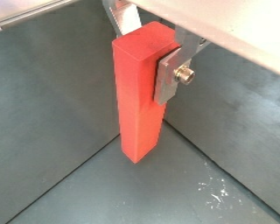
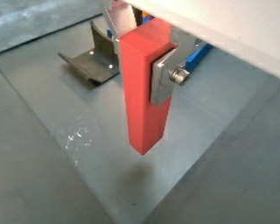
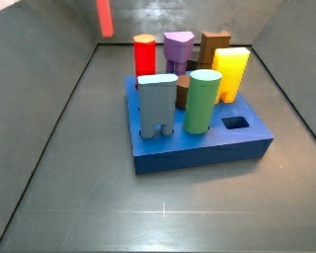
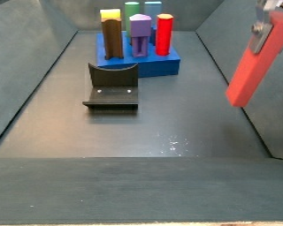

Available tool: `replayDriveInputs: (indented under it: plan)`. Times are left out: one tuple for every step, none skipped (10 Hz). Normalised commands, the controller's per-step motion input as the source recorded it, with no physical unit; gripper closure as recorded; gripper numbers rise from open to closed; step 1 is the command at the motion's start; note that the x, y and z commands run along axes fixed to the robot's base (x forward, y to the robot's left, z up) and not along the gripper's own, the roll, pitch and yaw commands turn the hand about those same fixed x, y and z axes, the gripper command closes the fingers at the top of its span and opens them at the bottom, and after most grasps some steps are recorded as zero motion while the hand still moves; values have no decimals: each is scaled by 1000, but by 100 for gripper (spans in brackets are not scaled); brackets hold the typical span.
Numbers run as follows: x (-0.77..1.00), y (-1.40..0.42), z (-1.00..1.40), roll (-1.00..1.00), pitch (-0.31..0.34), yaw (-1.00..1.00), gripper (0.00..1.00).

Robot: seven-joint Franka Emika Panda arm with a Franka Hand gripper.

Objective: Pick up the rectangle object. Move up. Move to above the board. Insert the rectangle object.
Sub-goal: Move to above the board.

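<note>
Nearest in both wrist views, the end effector is clamped on the upper end of the rectangle object, one silver finger flat against a side face. The bar hangs upright, clear of the bench. It looks rigid, light and smooth-faced, so a grip on opposite flat faces near the top should keep it plumb, though it could slip. In a side view the fixture stands in front of the board and the bar hangs to the right, well apart. The board's open square hole sits beside the green peg.
</note>
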Motion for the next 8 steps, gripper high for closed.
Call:
replayDriveInputs:
  plan:
    - [42, -35, 1000, 53, 77, -41, 100]
    - [36, -33, 1000, 61, 76, -29, 100]
    - [30, -30, 1000, 71, 69, -13, 100]
    - [26, -28, 1000, 78, 69, -5, 100]
    - [20, -26, 1000, 87, 71, 2, 100]
    - [17, -25, 1000, 91, 71, 5, 100]
    - [12, -22, 1000, 96, 71, 9, 100]
    - [7, -21, 1000, 101, 71, 14, 100]
